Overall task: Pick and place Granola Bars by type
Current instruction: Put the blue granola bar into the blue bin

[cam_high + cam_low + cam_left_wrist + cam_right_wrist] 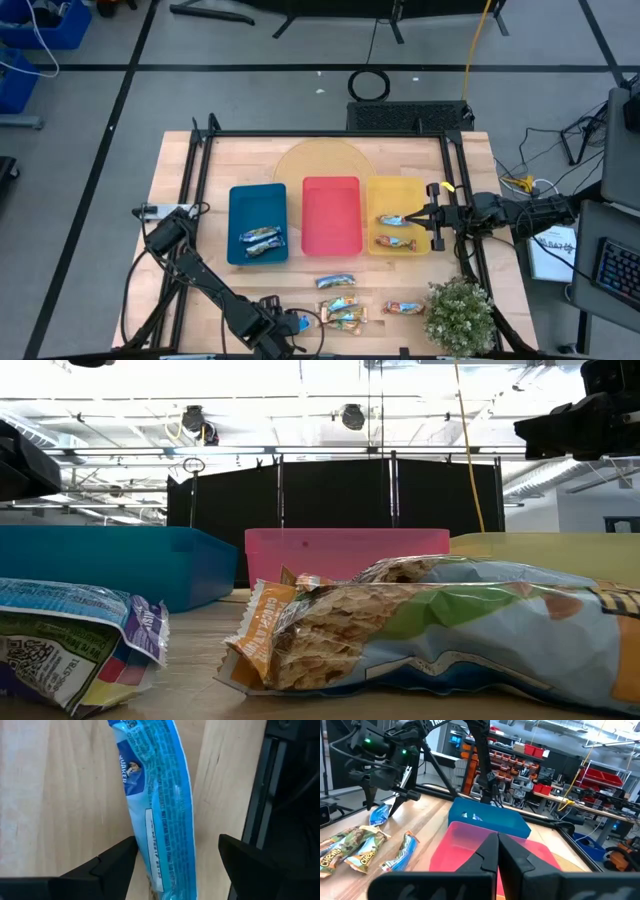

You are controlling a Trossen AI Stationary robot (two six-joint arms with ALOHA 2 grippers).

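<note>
The wooden worktop [170, 180] carries three trays in a row: a blue tray [257, 196], a red tray [331, 190] and a yellow tray [398, 196]. The high view looks into them: the blue tray holds two pale bars with dark blue ends [261, 241], the yellow tray holds two tan-and-light-blue bars [396, 231], and the red tray shows only its floor. The low view shows only the outer walls of the trays, so their contents are hidden there. A small green plant [460, 314] stands at the near right corner of the worktop, seen only from above.

In front of the trays, several loose tan-and-light-blue bars [340, 300] lie on the wood, and one more bar [405, 308] lies just beside the plant. The low view shows one of these bars [420, 630] very close, with its crumpled wrapper.

The left arm reaches to the near edge of the worktop. Its left pincer [285, 325] is over a bright blue bar [160, 815]. The left wrist view gives what the high view cannot: the two fingers are spread apart, one on each side of the bar, and do not touch it; the bar lies flat on the wood.

The right pincer [432, 215] is at the right side of the yellow tray. In the right wrist view its fingers [490, 852] are pressed together with nothing between them.
</note>
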